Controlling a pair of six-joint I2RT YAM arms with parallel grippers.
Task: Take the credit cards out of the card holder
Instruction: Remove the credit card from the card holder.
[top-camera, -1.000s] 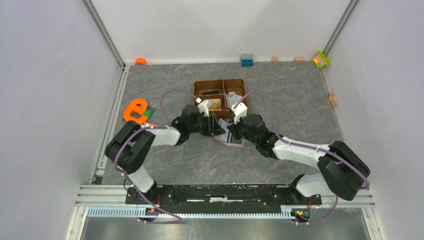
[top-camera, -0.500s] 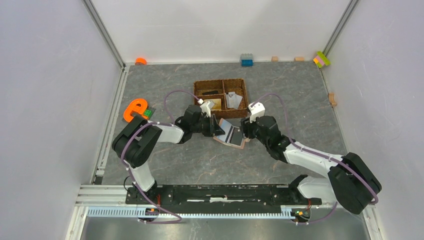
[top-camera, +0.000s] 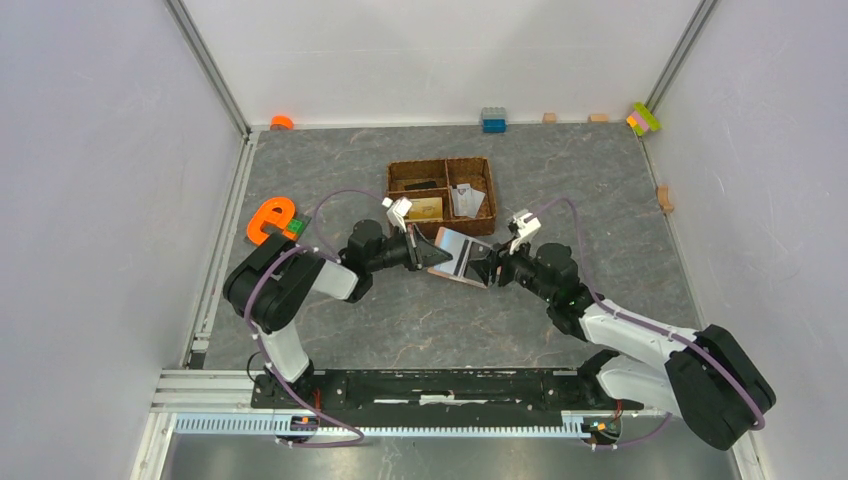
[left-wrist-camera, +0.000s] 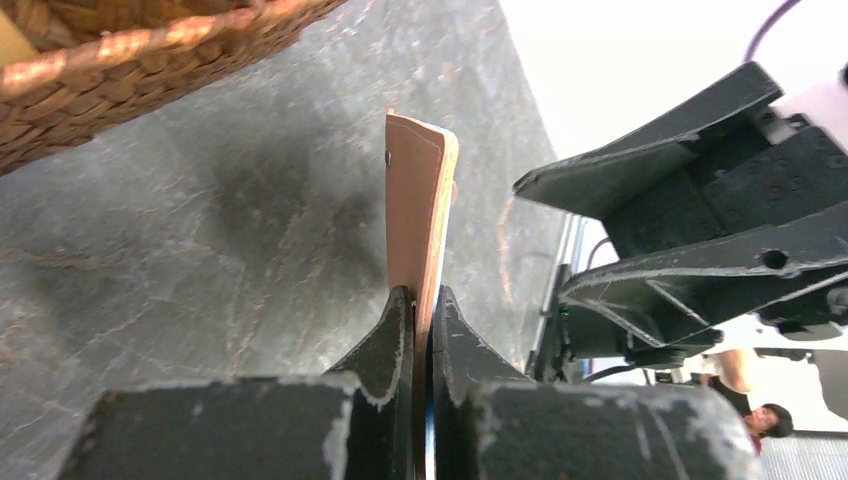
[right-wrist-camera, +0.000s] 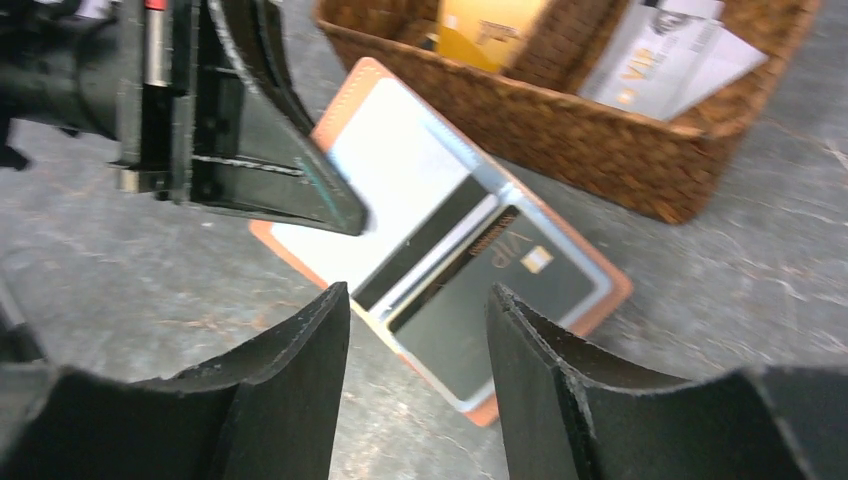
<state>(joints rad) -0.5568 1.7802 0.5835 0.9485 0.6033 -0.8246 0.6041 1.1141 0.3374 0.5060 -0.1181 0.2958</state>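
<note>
**Top view.** A second ago the wallet (top-camera: 460, 257) was already tipped up in front of the basket (top-camera: 440, 162). Now it is still tipped up, with its open face turned toward the right gripper (top-camera: 493, 268). The left gripper (top-camera: 438, 256) has closed and is pinched on the wallet's left edge. The right gripper, which was crowded against the left one over the wallet, has drawn back to the right and stands just beside the wallet's right edge. The wallet's far edge is near the basket's front wall but apart from it. Grey table (top-camera: 420, 320) shows between the wallet and the arm bases, and also to the wallet's right.

**Left wrist view.** The two fingers are pressed together on the wallet (left-wrist-camera: 418, 200), which is seen edge-on as a thin salmon slab rising from between them. The basket (left-wrist-camera: 120, 70) fills the upper left corner, with a stretch of table between it and the wallet. The right gripper (left-wrist-camera: 545, 240) stands close on the right without touching the wallet.

**Right wrist view.** The right gripper (right-wrist-camera: 415, 295) has its fingers apart with nothing between them. Beyond it the wallet (right-wrist-camera: 612, 285) is open, showing a pale card (right-wrist-camera: 400, 170) with a black stripe and a dark card (right-wrist-camera: 480, 310). The left gripper (right-wrist-camera: 335, 210) clamps the wallet's upper left part. The basket (right-wrist-camera: 600, 160) just behind holds a gold card (right-wrist-camera: 490, 25) and grey cards (right-wrist-camera: 670, 60). Whether the wallet's low corner touches the table cannot be told.
</note>
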